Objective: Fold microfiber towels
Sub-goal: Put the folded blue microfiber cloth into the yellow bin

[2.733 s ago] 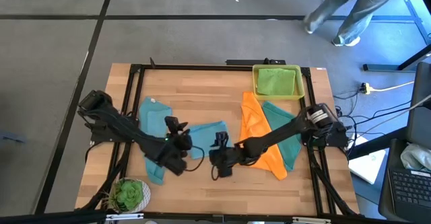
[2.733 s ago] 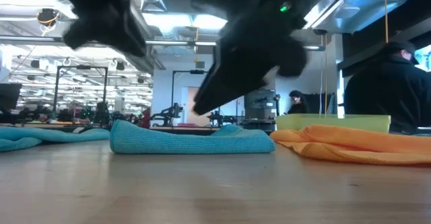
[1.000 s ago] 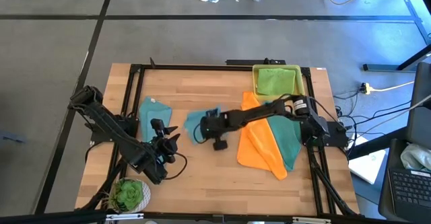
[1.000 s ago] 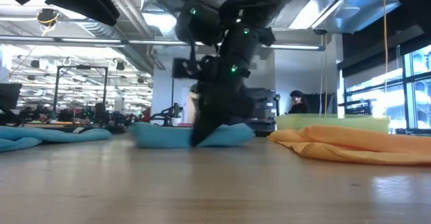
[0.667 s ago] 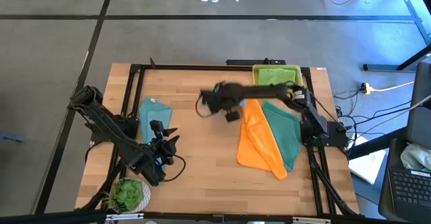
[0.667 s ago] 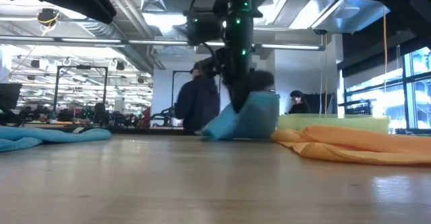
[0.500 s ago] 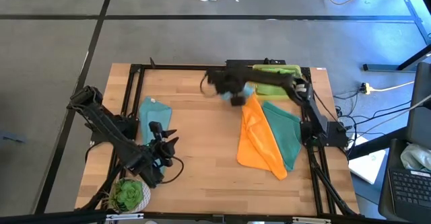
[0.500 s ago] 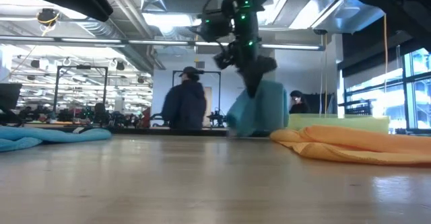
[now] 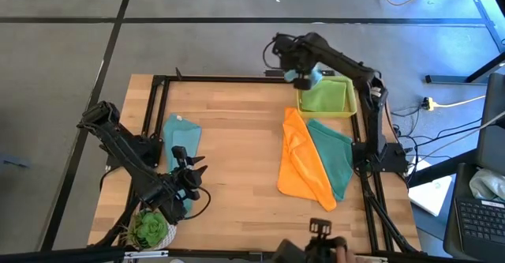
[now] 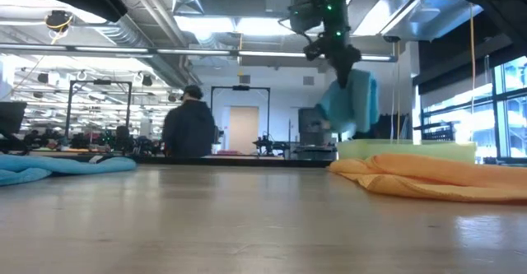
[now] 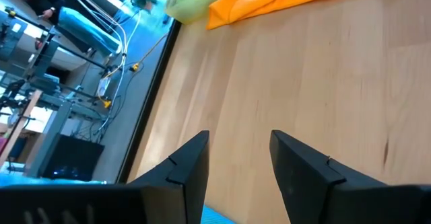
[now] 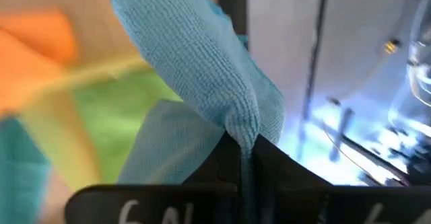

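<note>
The right gripper is pressed together on a folded light blue microfiber towel and holds it in the air at the far edge of the wooden table, just beside the yellow plastic tray. A lime green microfiber towel lies inside this tray. In front of the tray, a crumpled orange microfiber towel lies partly over a teal microfiber towel. A second light blue microfiber towel, with a small white tag, lies on the left side of the table.

The left gripper waits raised near the front left corner, its fingers spread apart with nothing between them, close to a small green plant in a white pot. In the low view a person in dark clothes stands in the room behind the table. I can read no writing anywhere.
</note>
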Available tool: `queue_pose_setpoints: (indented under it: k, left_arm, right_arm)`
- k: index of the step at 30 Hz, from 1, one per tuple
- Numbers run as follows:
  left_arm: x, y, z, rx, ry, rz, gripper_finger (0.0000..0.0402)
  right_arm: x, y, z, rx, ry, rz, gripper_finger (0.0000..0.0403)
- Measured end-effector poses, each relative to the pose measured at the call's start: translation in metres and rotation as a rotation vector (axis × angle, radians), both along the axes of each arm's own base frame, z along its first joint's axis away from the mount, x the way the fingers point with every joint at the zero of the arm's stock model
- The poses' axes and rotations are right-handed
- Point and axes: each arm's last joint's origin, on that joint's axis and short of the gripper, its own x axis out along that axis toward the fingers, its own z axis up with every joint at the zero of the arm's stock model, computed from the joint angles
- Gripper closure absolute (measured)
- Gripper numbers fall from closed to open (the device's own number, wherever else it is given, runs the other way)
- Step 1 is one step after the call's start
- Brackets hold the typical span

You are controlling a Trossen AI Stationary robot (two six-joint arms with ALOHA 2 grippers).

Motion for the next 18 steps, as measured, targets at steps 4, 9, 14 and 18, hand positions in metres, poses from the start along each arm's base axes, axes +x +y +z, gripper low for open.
queue_pose_setpoints:
  k: [4,9,14,18]
  left_arm:
    - [0.000,0.000,0.000,0.000,-0.001,0.000,0.0252]
    - [0.000,0.000,0.000,0.000,-0.001,0.000,0.0252]
    - [0.000,0.000,0.000,0.000,-0.002,0.001,0.0252]
    - [0.000,0.000,0.001,0.002,-0.042,0.013,0.0252]
  right_arm:
    - [-0.011,-0.011,-0.003,-0.016,0.073,-0.008,0.0394]
    - [-0.026,-0.019,-0.025,0.023,0.268,0.027,0.0394]
    - [-0.031,-0.018,-0.053,0.118,0.311,0.027,0.0394]
    - [-0.033,-0.015,-0.075,0.164,0.314,0.008,0.0394]
